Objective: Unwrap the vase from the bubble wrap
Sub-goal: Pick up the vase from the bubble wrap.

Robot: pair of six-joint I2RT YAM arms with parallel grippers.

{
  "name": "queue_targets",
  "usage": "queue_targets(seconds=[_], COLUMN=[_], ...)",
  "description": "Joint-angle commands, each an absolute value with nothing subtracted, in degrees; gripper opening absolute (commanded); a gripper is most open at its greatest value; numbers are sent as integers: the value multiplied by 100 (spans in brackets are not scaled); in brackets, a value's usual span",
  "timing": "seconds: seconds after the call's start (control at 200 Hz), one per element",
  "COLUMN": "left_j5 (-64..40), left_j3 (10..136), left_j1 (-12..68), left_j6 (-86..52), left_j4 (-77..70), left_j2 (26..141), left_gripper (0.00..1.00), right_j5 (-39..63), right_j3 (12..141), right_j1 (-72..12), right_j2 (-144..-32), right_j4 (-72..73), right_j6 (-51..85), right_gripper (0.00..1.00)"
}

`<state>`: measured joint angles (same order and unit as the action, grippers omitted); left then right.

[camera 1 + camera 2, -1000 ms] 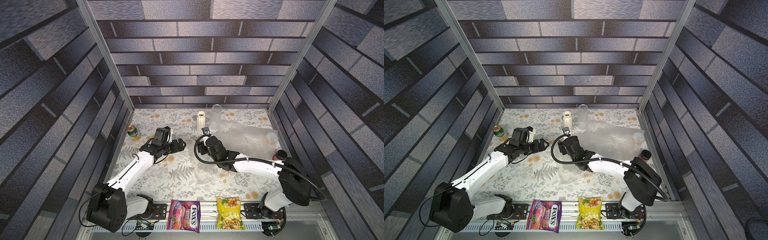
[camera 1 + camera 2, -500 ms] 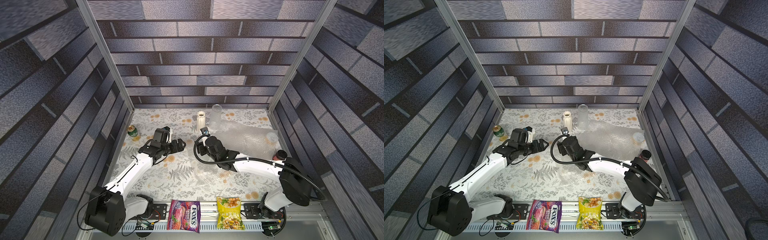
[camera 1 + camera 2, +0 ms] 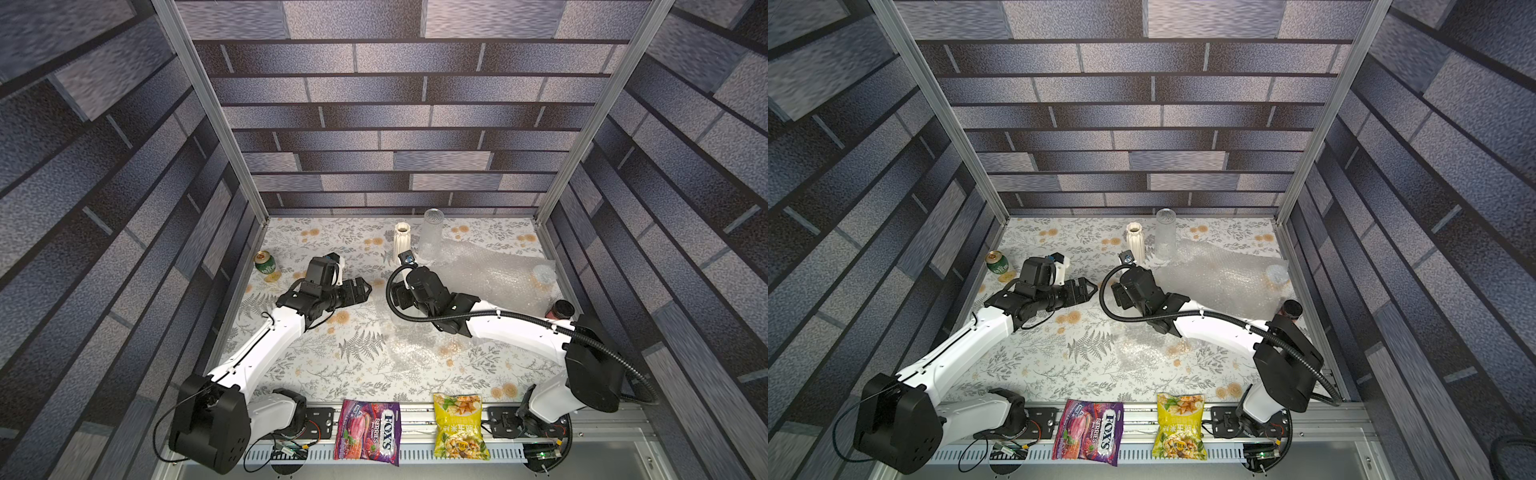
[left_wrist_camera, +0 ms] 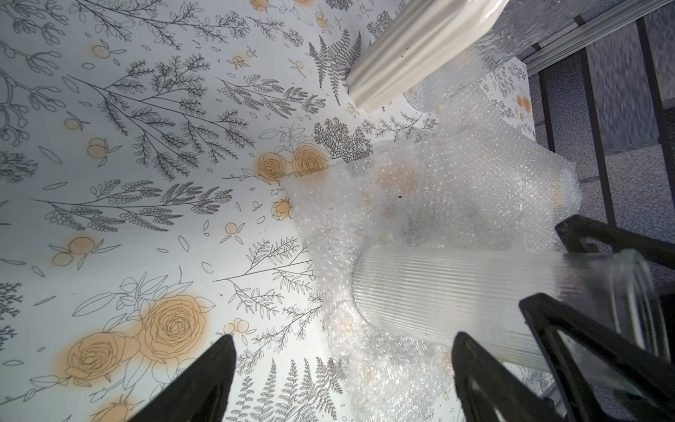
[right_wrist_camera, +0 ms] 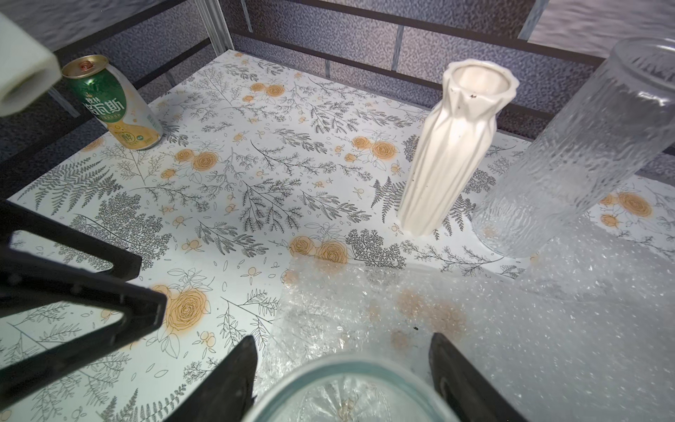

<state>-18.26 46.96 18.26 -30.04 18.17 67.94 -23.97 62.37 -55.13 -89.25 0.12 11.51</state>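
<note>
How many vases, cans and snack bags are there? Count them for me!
Vases: 3 (white vase, tall clear vase, ribbed glass vase)
Cans: 1 (green can)
Snack bags: 2 (purple bag, yellow bag)
Total: 6

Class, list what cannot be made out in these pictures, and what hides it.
Ribbed glass vase: largely hidden under the right arm, both top views.
Right gripper: fingers cut off by the right wrist view's edge; gripping or merely flanking the vase, unclear.
Round thing under the bubble wrap: blurred by it, top view.
Dark-lidded jar: body behind the right arm, top view.
</note>
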Motion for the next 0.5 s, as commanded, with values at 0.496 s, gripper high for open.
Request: queue_targets(seconds=[0.496], left_j5=[-1856], left_j3=[4884], left_j1=[1700], left_j6=[-2836], left_j4=[2320], left_j2=[6397], left_gripper=[95], right_j5=[-1789], right_j3=[8440], right_j1=[-5576], right_j2=[-9274], right_j4=[-3427], right_j6=[1310], right_gripper=[77])
